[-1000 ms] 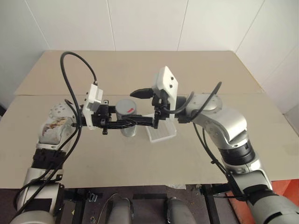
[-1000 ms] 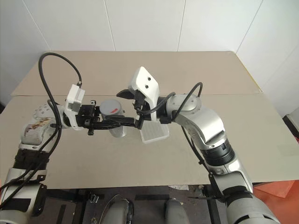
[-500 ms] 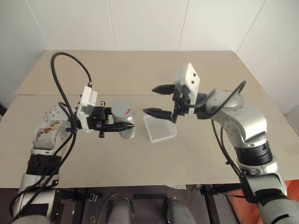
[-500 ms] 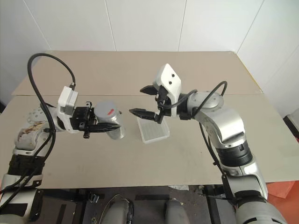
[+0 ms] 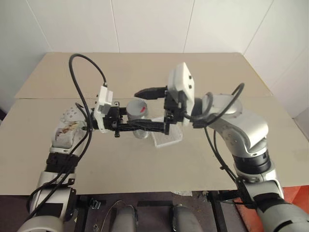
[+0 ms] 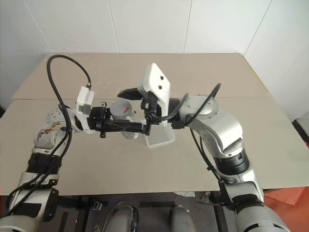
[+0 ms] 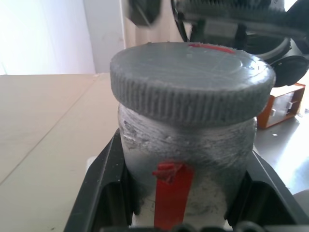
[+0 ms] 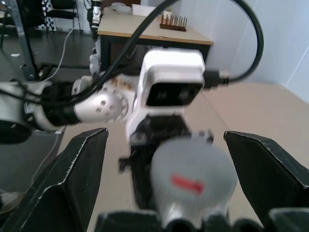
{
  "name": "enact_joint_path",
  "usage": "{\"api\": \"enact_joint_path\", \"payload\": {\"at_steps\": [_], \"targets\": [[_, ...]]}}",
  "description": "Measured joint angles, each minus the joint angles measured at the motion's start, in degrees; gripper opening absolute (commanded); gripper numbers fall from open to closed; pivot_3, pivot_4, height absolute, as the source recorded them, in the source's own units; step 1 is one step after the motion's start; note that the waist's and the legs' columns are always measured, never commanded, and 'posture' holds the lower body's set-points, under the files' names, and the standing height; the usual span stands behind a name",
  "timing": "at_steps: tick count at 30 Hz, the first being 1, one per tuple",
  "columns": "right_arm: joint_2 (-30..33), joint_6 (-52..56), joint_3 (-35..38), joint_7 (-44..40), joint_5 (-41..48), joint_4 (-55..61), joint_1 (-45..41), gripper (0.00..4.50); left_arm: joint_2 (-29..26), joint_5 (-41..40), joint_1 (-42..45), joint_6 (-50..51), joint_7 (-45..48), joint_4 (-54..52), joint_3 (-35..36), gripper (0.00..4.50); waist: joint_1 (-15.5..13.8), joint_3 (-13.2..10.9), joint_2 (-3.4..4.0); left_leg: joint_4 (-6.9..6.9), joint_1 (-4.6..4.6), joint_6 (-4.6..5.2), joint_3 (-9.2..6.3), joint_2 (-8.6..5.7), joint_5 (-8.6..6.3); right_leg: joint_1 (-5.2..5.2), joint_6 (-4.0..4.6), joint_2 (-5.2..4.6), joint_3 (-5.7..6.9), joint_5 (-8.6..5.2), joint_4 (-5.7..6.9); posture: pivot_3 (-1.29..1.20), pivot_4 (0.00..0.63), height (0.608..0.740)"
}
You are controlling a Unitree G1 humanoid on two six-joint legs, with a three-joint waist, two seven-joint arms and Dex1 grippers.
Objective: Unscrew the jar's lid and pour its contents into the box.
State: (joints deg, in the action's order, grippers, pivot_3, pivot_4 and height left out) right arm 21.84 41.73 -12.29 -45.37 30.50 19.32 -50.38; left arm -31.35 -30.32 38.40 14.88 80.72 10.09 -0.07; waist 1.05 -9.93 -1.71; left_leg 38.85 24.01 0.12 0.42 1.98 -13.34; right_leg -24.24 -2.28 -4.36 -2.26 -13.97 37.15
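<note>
Jar point(image 7: 186, 159) sits clamped between the two black fingers point(image 7: 104, 188) of my left gripper point(image 5: 140, 126), held up off the table point(image 5: 120, 164) with its grey lid point(image 7: 192, 82) facing upward, the small red mark on top plain to see. My right gripper point(image 5: 157, 108) stands wide, holding nothing, one finger point(image 5: 150, 91) reaching over the far side of the lid and the other low on the near side, so the cap lies between them; I cannot tell whether either finger touches it. From the right wrist view the lid point(image 8: 193, 181) lies squarely between my spread fingers. As I judge it, only the first part is done: the jar is picked up and steadied. The lid looks fully seated on the threads, though the unscrewing has already begun. The box point(image 5: 169, 137) lies on the table just past and below the jar, toward my right arm, and looks empty. I cannot make out the contents through the jar's wall. Left to do: close on the lid, twist it off, set it aside, then tip the jar over the box.
</note>
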Motion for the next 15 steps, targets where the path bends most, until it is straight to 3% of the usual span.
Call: {"api": "enact_joint_path", "payload": {"at_steps": [15], "targets": [[-4.76,-1.33,-1.19,0.15,-4.46,-8.19,-1.95,4.47,-0.51,-0.10,0.04,0.37,0.61,-0.37,-0.14,1.93,-0.11,0.00,0.00,-0.01,0.02,0.00,0.00,0.00,0.00,-0.01,0.00,-0.01,0.01,0.00,-0.01,0.00,0.150,0.740]]}}
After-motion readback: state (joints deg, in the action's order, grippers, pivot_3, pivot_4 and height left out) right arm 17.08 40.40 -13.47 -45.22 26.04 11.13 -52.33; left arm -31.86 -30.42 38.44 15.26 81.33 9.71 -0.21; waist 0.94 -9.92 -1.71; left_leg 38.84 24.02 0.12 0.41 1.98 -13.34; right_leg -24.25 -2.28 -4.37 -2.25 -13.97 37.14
